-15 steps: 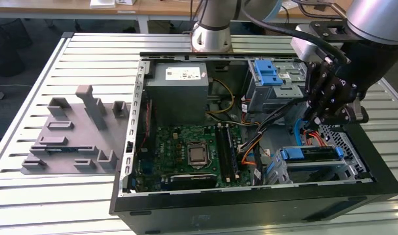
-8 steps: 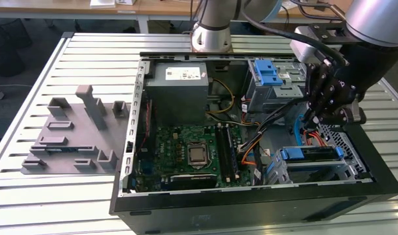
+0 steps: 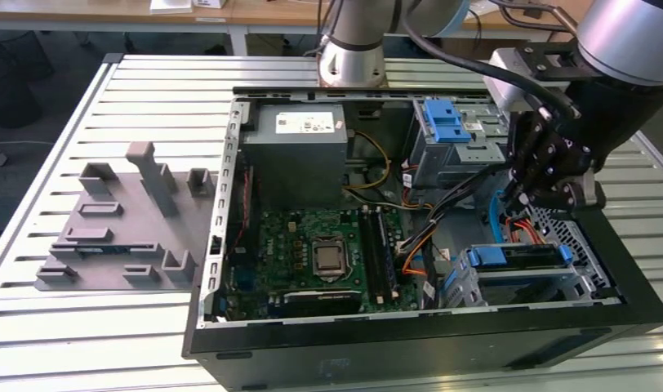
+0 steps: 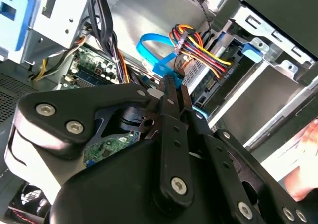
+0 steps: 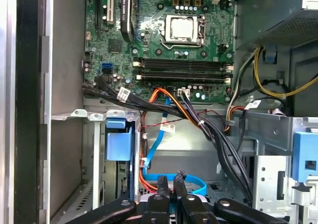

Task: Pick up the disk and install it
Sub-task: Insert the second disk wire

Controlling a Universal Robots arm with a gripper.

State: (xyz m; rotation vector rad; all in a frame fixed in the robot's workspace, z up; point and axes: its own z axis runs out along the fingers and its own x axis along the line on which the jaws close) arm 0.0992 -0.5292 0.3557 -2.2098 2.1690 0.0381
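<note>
The disk (image 3: 517, 257) sits in the lower drive cage at the near corner of the open computer case, on the exterior view's right, framed by its blue carrier. The carrier's blue end (image 5: 119, 139) faces out of the cage in the first wrist view, and its blue tab (image 4: 251, 50) shows in the second wrist view. My gripper (image 3: 517, 196) hangs inside the case just above and behind the disk, apart from it. Its fingers (image 4: 171, 85) are closed on a blue flat cable, tips (image 5: 171, 180) right beside a bundle of coloured power wires (image 4: 198, 47).
The motherboard (image 3: 321, 253) covers the case floor, with the power supply (image 3: 299, 139) at the back. An upper drive cage with another blue carrier (image 3: 446, 122) stands next to my arm. Black cables (image 5: 218, 144) cross the case. A grey fixture plate (image 3: 125, 237) lies on the slatted table at the exterior view's left.
</note>
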